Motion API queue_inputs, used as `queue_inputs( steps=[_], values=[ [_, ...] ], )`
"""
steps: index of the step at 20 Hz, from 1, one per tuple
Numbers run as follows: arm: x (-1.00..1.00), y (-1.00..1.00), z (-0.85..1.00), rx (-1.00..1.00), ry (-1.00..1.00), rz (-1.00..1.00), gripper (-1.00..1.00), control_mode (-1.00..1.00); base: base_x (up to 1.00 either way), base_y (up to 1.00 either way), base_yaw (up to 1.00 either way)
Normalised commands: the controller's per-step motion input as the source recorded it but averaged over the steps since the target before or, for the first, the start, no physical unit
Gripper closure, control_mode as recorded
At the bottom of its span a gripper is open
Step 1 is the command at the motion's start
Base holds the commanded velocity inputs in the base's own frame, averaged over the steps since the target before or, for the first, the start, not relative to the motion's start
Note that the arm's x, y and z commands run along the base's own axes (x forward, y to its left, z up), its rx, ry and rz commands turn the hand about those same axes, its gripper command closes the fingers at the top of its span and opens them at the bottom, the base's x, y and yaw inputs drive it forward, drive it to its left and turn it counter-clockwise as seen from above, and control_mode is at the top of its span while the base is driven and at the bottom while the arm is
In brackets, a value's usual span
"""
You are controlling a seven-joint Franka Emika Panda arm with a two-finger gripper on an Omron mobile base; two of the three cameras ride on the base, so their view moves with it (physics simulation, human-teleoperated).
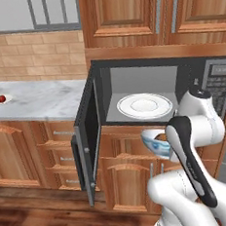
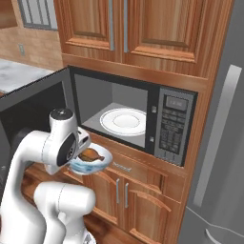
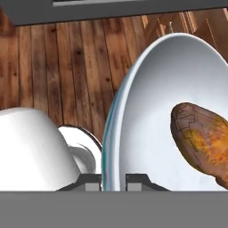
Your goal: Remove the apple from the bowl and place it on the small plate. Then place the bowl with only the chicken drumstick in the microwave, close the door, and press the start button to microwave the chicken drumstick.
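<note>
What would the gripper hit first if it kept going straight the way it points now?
Beyond the bowl held in its jaws, the hand view looks down at the wooden floor, so probably the floor, though depth is unclear.

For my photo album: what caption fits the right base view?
Robot fingers carry a bowl holding a chicken drumstick toward the open microwave.

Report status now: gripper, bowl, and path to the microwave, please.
Gripper shut on bowl rim, held below the microwave opening. Chicken drumstick inside. Door open, turntable bare. Apple away on counter.
</note>
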Motion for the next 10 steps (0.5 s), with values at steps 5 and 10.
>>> queue_inputs(
  steps=[5,10],
  values=[
    [0.0,-0.02,-0.1,0.0,0.0,0.0,1.0,1.0,-0.01,-0.25,0.03],
    [0.0,0.0,0.0,0.0,0.0,0.0,1.0,1.0,0.0,-0.33,0.21]
  ],
)
